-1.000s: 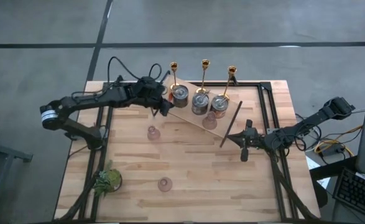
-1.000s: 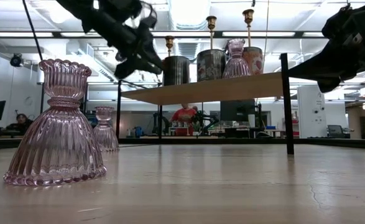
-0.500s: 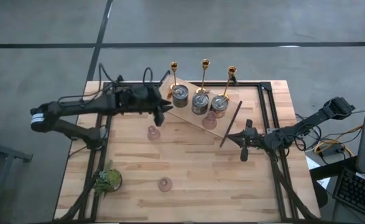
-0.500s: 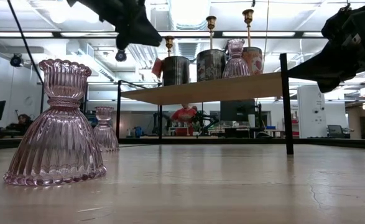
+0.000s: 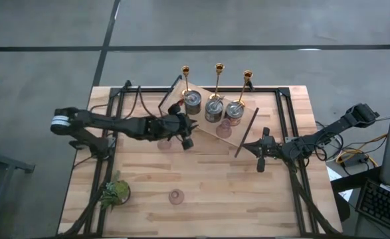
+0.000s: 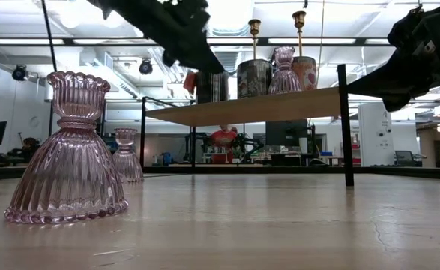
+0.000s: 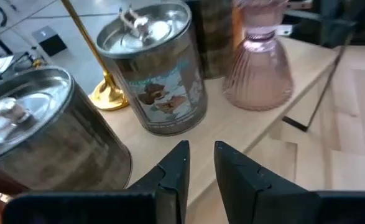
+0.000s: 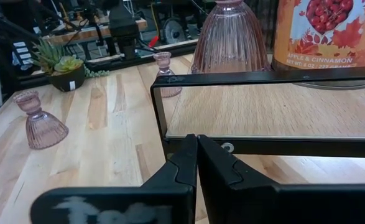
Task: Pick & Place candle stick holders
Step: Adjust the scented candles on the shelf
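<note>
Hovering by the raised wooden shelf (image 5: 204,125), the left tool (image 7: 199,163) has its fingers narrowly apart and empty, pointing toward the things on the shelf. One pink holder (image 7: 257,74) already shares the shelf with silvery tins (image 7: 159,67) and gold candlesticks (image 5: 217,78). Right tool (image 8: 197,155) waits closed, empty.

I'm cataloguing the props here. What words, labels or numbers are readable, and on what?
"APPLE & CINNAMON": on the red-and-orange label of the candle tin on the shelf, right wrist view.
A smaller line under it: too small to read.
Picture label on the silvery tin, left wrist view: a picture only, no words legible.
Nothing else readable.
</note>
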